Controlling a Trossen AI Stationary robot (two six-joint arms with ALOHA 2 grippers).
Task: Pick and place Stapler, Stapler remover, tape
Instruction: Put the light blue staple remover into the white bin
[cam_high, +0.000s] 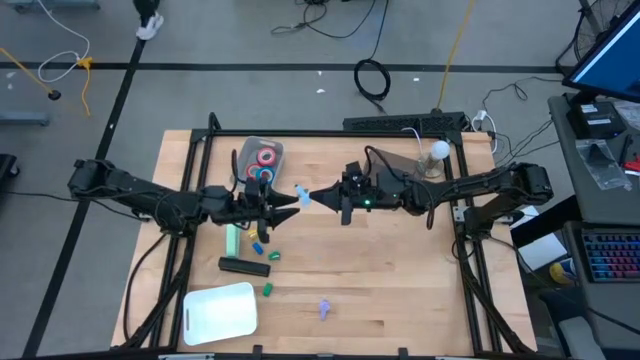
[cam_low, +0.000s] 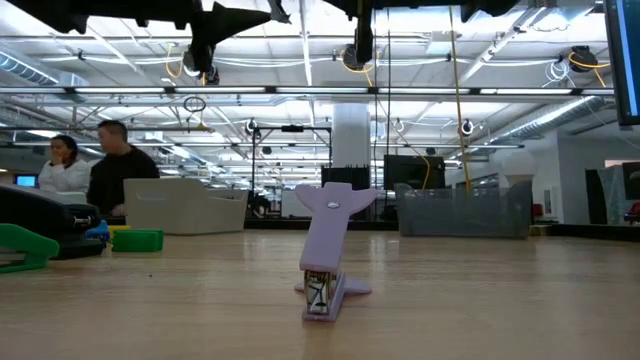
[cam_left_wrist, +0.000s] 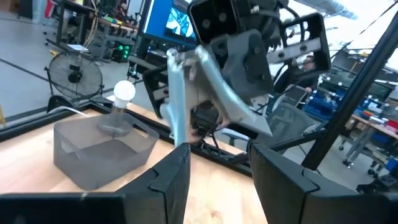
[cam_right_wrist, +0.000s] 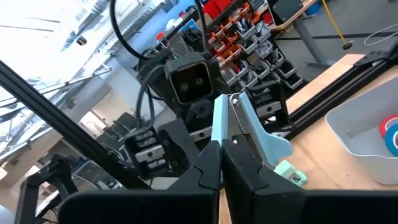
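Observation:
My right gripper (cam_high: 322, 195) hangs above the table's middle, shut on a light-blue stapler remover (cam_high: 302, 195). My left gripper (cam_high: 290, 205) faces it from the left, level and open. Its fingers (cam_left_wrist: 180, 171) stand just short of the remover's free end (cam_left_wrist: 179, 140), with nothing between them. The black stapler (cam_high: 245, 265) lies flat on the table near the front left. Red and blue tape rolls (cam_high: 265, 160) lie in a clear bin (cam_high: 250, 150) at the back left. A purple stapler remover (cam_low: 325, 250) stands on the table near the front. My right gripper pinches the light-blue stapler remover (cam_right_wrist: 239, 134) between its two fingers, coming level from the table's right. The remover sticks out past the fingertips toward my left gripper, lifted clear of the table. Whether my left gripper's fingertip touches the remover's free end, I cannot tell.
A white tray (cam_high: 220, 310) lies at the front left. Small green pieces (cam_high: 232, 240) lie by the stapler. A second clear bin (cam_high: 410, 160) and a light bulb (cam_high: 440, 150) stand at the back right. Two people sit in the room beyond the table (cam_low: 100, 170).

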